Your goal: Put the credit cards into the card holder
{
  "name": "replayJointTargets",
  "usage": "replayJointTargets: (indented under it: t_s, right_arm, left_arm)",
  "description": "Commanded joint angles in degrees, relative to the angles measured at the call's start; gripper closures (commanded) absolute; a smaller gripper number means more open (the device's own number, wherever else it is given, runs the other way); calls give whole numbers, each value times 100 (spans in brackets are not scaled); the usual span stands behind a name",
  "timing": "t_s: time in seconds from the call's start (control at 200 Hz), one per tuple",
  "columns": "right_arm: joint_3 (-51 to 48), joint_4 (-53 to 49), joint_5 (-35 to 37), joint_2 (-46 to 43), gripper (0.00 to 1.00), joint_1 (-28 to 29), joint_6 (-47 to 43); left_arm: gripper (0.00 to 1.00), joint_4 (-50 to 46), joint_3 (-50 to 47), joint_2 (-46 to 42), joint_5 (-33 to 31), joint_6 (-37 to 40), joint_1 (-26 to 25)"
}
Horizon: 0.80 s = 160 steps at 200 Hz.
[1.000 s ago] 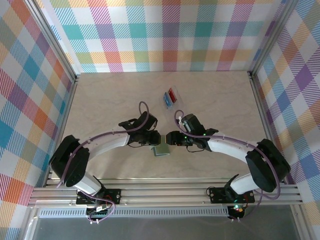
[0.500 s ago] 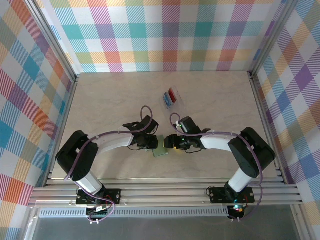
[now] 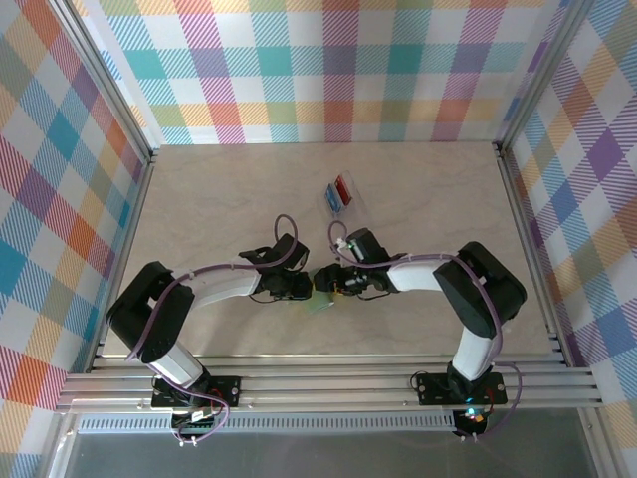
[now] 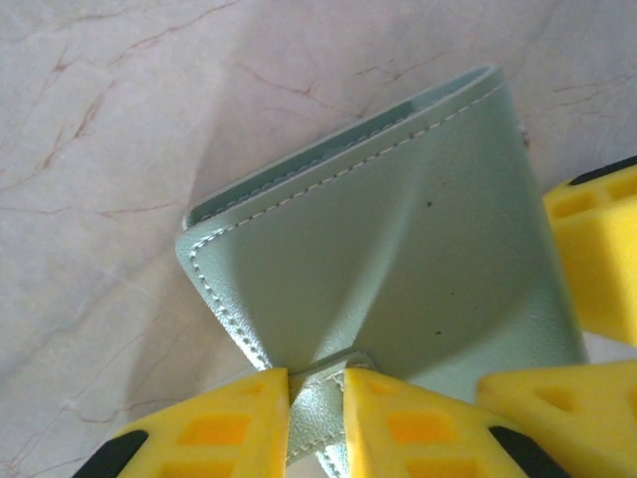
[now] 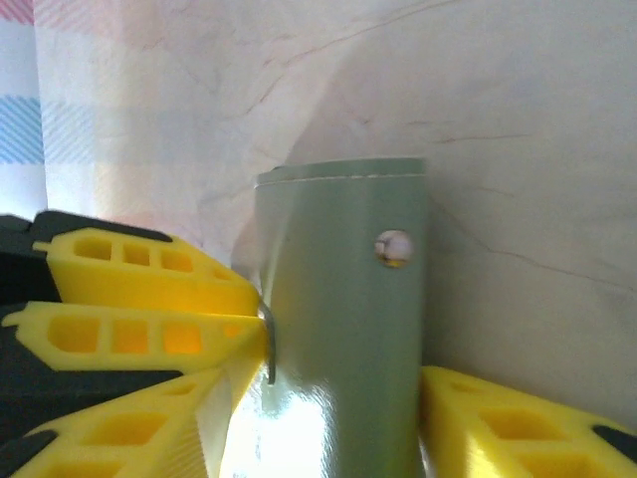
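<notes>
The grey-green card holder [image 3: 320,302] lies at the table's middle front, between my two grippers. My left gripper [image 4: 317,386] is shut on the card holder's [image 4: 398,249] small strap tab at its near edge. From the opposite side my right gripper [image 5: 333,398] closes on the card holder [image 5: 343,269]; one yellow finger [image 5: 498,423] presses its edge below the stud [image 5: 393,247]. In the top view the left gripper [image 3: 304,286] and right gripper [image 3: 331,284] nearly touch. The credit cards [image 3: 340,191], red and blue, lie in a clear tray farther back.
The clear plastic tray [image 3: 350,206] sits behind the grippers, a little right of centre. Metal frame rails [image 3: 328,383] run along the near edge, and plaid walls enclose the other sides. Both arms curve in from their bases toward the middle.
Both grippers have drawn closer together over the card holder. The right arm has swung inward to the left, and the card holder has stayed in about the same place between them.
</notes>
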Motion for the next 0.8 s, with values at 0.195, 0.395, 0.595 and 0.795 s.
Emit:
replayJointTargets:
  t_s: [0.195,0.395,0.595,0.795]
  right_arm:
    - [-290,608,-435,-365,100,-48,256]
    - [72,-2559,2878,-2214,100,254,-484]
    - [1232,-5262,6082,-1980,100,1142,-440]
    - [2560,-6909,7502,-69,100,1889,367]
  left_arm:
    - [68,1184,-1164,-596,1209,-202,587]
    - [37,624,-1530,-2000,207,-188,862]
    - [23,234,-1692,-2873,-360,-293,997]
    - [21,-59,-1676,-2922,-524,-333,1033]
